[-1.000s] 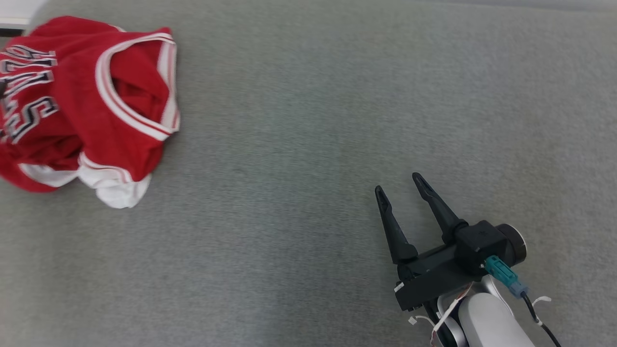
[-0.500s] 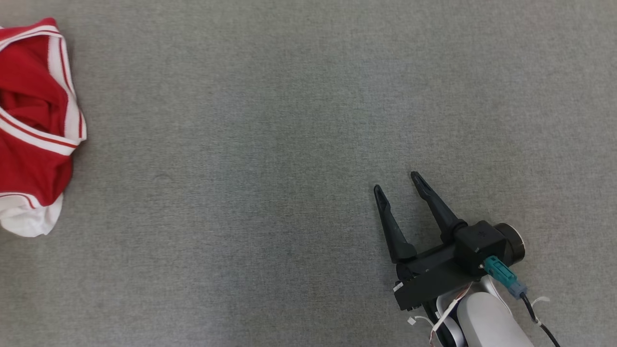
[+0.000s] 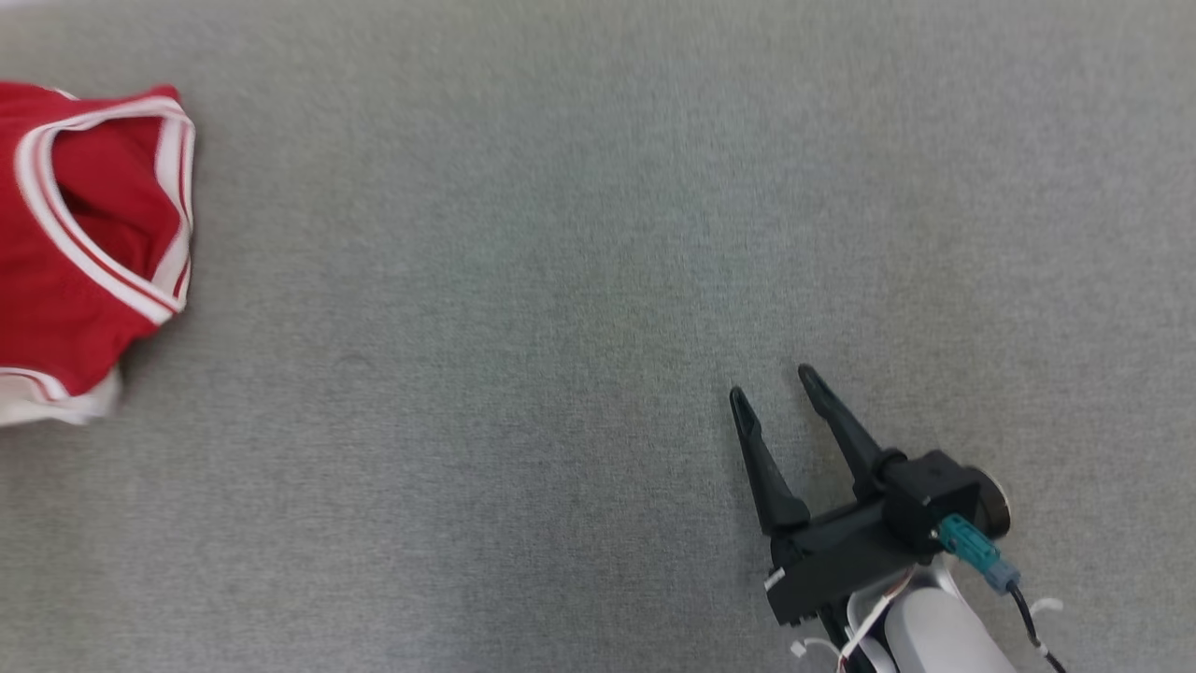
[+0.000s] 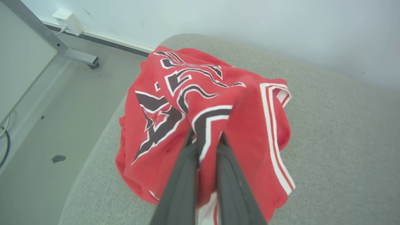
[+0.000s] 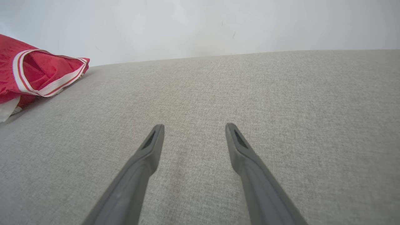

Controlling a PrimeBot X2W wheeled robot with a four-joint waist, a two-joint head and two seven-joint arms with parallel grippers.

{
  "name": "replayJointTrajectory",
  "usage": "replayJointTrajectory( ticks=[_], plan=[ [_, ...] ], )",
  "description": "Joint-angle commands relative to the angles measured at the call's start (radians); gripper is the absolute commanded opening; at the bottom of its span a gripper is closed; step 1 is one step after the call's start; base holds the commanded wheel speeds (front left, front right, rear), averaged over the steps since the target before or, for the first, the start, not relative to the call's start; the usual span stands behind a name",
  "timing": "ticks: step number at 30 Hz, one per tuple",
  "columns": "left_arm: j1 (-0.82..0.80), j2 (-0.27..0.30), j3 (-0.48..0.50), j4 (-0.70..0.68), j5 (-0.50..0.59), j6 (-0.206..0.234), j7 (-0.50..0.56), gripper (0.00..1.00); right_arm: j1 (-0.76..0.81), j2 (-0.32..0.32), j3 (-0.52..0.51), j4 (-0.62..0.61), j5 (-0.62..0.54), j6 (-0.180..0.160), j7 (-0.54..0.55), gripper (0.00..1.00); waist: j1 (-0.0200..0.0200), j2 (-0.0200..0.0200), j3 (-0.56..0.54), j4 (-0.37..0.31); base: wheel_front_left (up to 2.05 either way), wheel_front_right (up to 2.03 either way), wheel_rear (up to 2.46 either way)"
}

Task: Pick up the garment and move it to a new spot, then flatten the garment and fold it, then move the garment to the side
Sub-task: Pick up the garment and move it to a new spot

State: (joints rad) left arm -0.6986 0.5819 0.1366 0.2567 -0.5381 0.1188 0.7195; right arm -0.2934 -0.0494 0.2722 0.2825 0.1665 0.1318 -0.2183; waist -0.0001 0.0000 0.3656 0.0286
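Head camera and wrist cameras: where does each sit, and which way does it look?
Head view: on the head, looking down at the grey cushion; open right gripper lower right.
Left wrist view: on the left wrist, looking along the left gripper, shut on the red jersey.
Right wrist view: on the right wrist, looking along that gripper across the cushion.
All three share the jersey.

Head view: I look steeply down on the grey fabric surface (image 3: 561,280) from well above; the red jersey (image 3: 84,243) is cropped at my left edge.
Left wrist view: I'm very close over the jersey, facing across it toward floor (image 4: 62,103) and wall (image 4: 250,18).
Right wrist view: I sit low over the surface, facing the wall, jersey well off upper left.
Shared: all three catch the jersey's striped opening and the surface beside it.
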Motion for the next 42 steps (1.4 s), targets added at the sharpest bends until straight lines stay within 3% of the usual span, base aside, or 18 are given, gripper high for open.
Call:
replayJointTrajectory(
  ticks=[1,7,14,19,29,34,42],
  plan=[
    [-0.018,0.011,-0.005,-0.006,0.005,-0.013,-0.009,0.0,0.018,-0.002,0.0,0.009,0.008,-0.002,-0.006,1.0,0.0001,0.0,-0.077,0.028,0.0,0.0,0.0],
    [-0.133,0.014,-0.05,-0.028,-0.014,-0.084,-0.017,0.0,0.064,-0.002,-0.002,0.046,0.046,-0.002,-0.022,1.0,0.0001,0.0,-0.192,0.033,0.0,0.0,0.0],
    [-0.23,-0.065,-0.136,-0.046,-0.054,-0.13,0.014,0.0,0.122,-0.002,0.0,0.071,0.068,-0.002,-0.031,1.0,0.0001,0.0,-0.302,-0.003,0.0,0.0,0.0],
    [-0.244,-0.152,-0.186,-0.076,-0.097,-0.154,0.027,0.0,0.151,-0.002,0.0,0.07,0.065,-0.002,-0.022,1.0,0.0001,0.0,-0.363,-0.083,0.0,0.0,0.0],
    [-0.135,-0.331,-0.293,-0.212,-0.186,-0.192,-0.003,0.0,0.151,-0.002,0.005,0.014,0.044,-0.002,0.023,1.0,0.0001,0.0,-0.355,-0.304,0.0,0.0,0.0],
    [-0.033,-0.366,-0.357,-0.215,-0.137,-0.193,-0.058,0.0,0.153,-0.002,0.013,-0.007,0.056,-0.002,0.029,1.0,0.0001,0.0,-0.323,-0.377,0.0,0.0,0.0],
    [0.084,-0.365,-0.432,-0.013,-0.013,-0.196,-0.22,0.0,0.14,-0.001,0.017,-0.014,0.071,-0.002,0.015,1.0,0.0001,0.0,-0.267,-0.419,0.0,0.0,0.0]
  ],
)
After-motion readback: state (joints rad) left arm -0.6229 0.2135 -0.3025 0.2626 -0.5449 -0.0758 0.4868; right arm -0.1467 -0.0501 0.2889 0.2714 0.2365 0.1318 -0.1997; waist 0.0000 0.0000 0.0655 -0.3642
